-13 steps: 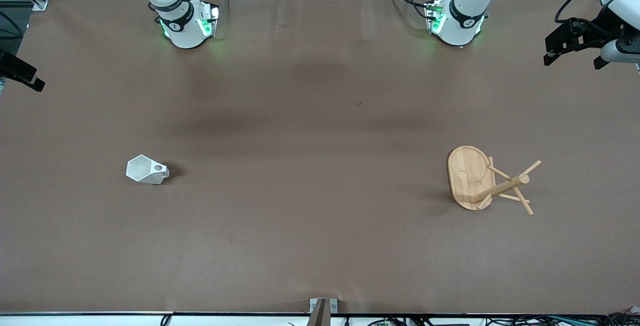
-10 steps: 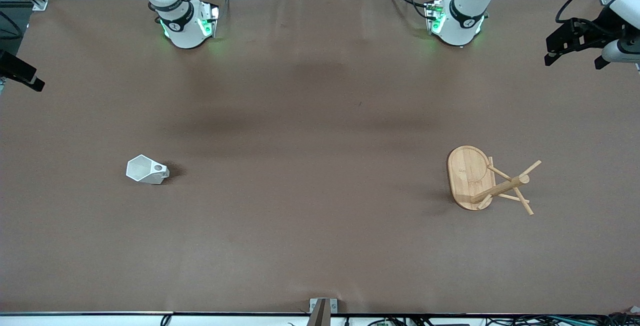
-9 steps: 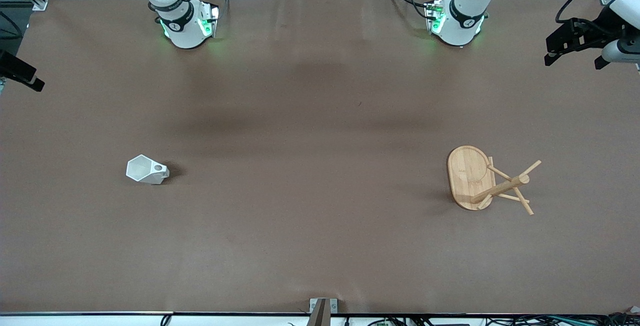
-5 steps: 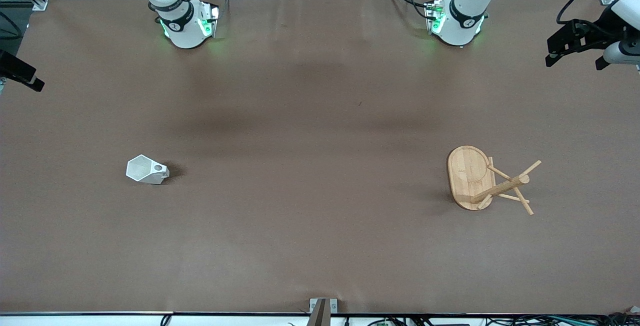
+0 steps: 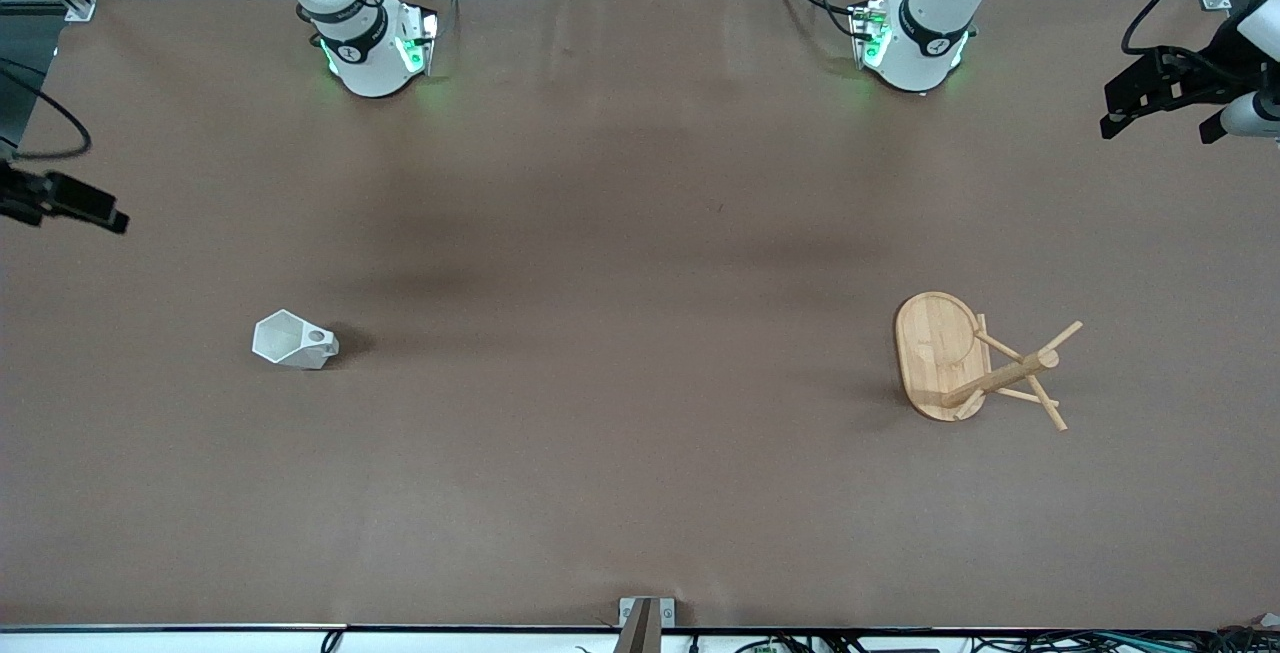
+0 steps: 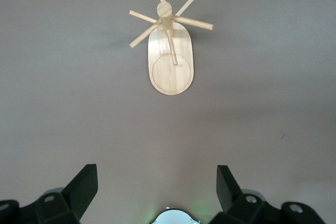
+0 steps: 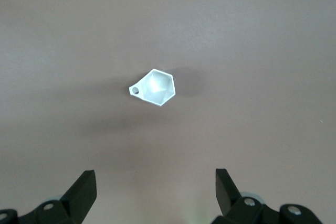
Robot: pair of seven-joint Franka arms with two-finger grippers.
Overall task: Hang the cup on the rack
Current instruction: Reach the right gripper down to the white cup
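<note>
The white faceted cup [image 5: 292, 341] stands on the brown table toward the right arm's end, mouth up, its pierced handle pointing toward the table's middle. It also shows in the right wrist view [image 7: 155, 87]. The bamboo rack [image 5: 975, 363] stands toward the left arm's end and shows in the left wrist view [image 6: 170, 56]. My right gripper [image 5: 70, 205] hangs high over the table's edge at the right arm's end, open and empty [image 7: 155, 187]. My left gripper [image 5: 1160, 98] hangs high over the edge at the left arm's end, open and empty [image 6: 156, 184].
The two arm bases [image 5: 375, 43] [image 5: 915, 33] stand along the table's edge farthest from the front camera. A small metal bracket [image 5: 645, 613] sits at the edge nearest that camera. The brown table cover [image 5: 640, 283] lies bare between cup and rack.
My right gripper has come farther in over the table, lower in the front view, with its cable now showing. My left gripper has shifted slightly outward. Cup and rack have not moved.
</note>
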